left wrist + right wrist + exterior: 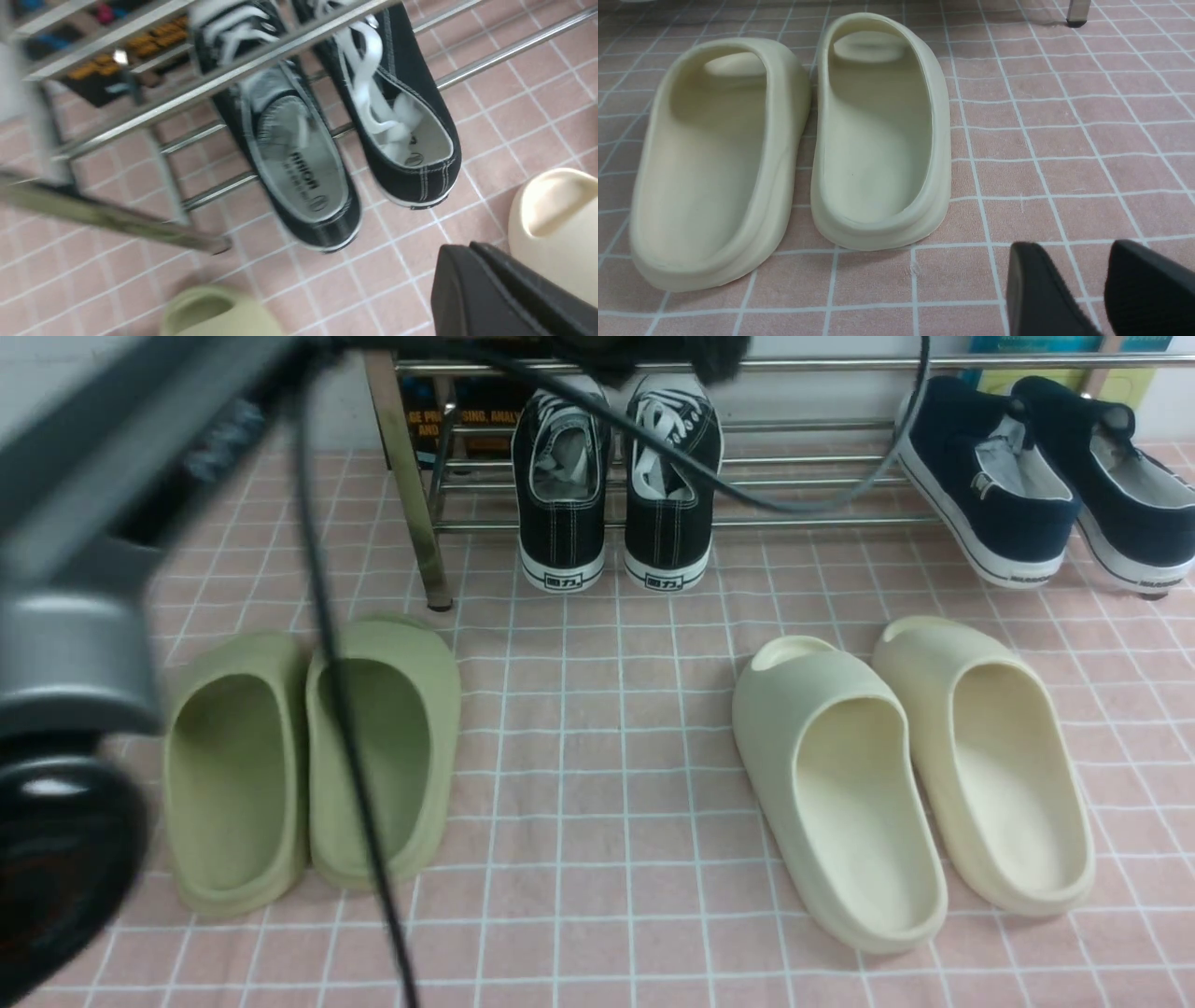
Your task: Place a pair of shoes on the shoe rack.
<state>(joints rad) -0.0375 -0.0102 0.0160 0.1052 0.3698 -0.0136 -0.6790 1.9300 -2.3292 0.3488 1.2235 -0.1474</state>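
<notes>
The two black canvas sneakers (616,485) with white laces lie side by side on the lower bars of the chrome shoe rack (822,521), heels toward me and over its front bar. They also show in the left wrist view (345,135), under an upper bar of the rack (215,79). My left arm reaches across the upper left of the front view, and its dark blurred end (653,357) is above the sneakers. My left gripper (472,252) is shut and empty, apart from the shoes. My right gripper (1069,249) is open and empty, low over the cloth beside the cream slides.
Navy slip-ons (1027,476) rest on the rack's right part. Green slides (308,756) sit front left and cream slides (915,765) front right on the pink checked cloth (597,728). The rack's post (406,476) stands left of the sneakers. A black cable (345,709) hangs across the green slides.
</notes>
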